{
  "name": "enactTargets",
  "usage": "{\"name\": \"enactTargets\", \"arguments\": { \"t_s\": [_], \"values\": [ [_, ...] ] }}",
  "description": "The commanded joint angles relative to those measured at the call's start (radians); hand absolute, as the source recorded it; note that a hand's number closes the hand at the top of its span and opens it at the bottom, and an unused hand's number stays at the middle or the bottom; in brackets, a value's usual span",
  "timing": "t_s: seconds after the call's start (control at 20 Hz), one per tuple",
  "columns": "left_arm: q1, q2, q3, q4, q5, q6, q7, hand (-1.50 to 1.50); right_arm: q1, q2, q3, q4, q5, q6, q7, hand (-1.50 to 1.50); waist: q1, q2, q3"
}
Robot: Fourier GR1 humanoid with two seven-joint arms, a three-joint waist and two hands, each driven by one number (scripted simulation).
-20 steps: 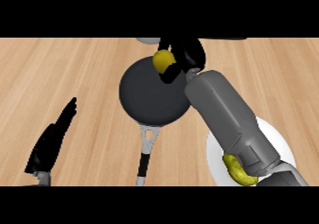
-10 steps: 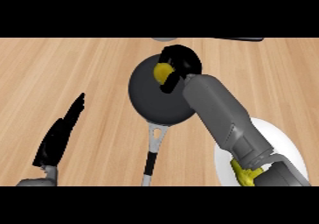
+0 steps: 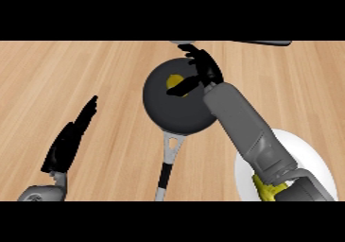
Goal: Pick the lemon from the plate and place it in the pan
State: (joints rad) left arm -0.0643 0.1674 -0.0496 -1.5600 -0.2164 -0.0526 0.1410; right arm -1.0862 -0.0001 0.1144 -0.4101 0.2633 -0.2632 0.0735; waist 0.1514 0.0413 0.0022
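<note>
Wood counter (image 3: 77, 66), no legible writing. Lemon (image 3: 176, 83) inside pan (image 3: 176, 106), under right hand (image 3: 202, 71), fingers spread, off it. Left hand (image 3: 70, 139) left of pan, fingers straight. Plate (image 3: 311, 160) right of pan handle.

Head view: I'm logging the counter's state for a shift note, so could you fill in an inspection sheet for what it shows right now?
Surface: wooden counter, bare at the left.
Job's things: lemon lies inside the dark pan, partly hidden by fingers; the pan's handle points toward the view's lower edge. White plate at lower right, mostly covered by the right forearm.
Clutter: grey objects cut off at the top edge, too little showing to name.
Hands: right hand over the pan's far rim, fingers opened beside the lemon. Left hand open, resting at the left, fingers up.
Cables: nothing seen.
Surroundings: nothing seen beyond the counter.
</note>
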Motion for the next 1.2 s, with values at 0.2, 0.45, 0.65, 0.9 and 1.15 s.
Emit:
{"name": "enactTargets", "arguments": {
  "t_s": [0.2,0.45,0.65,0.9,1.15],
  "values": [
    [0.033,0.003,0.002,-0.01,-0.007,0.004,-0.006,0.0,-0.063,0.0,-0.109,0.008,-0.175,-0.238,-0.109,-1.5,-0.021,-0.009,-0.001],
    [0.045,-0.02,0.01,-0.008,-0.019,0.042,0.01,0.0,-0.027,0.0,-0.2,0.048,-0.232,-0.352,-0.211,-1.5,-0.072,-0.014,-0.001],
    [0.06,0.024,0.069,-0.011,0.025,0.011,-0.001,0.0,-0.006,-0.062,-0.278,0.062,-0.28,-0.289,-0.303,-1.5,-0.1,-0.021,-0.001],
    [0.125,-0.014,0.05,-0.003,-0.013,0.056,-0.051,0.0,0.039,-0.171,-0.286,0.062,-0.278,-0.165,-0.389,-1.5,-0.126,-0.032,-0.002],
    [0.101,0.033,0.089,-0.039,0.022,0.007,0.011,0.0,0.182,-0.297,-0.313,0.082,-0.29,-0.029,-0.525,-1.5,-0.134,-0.034,-0.001]
  ]
}}
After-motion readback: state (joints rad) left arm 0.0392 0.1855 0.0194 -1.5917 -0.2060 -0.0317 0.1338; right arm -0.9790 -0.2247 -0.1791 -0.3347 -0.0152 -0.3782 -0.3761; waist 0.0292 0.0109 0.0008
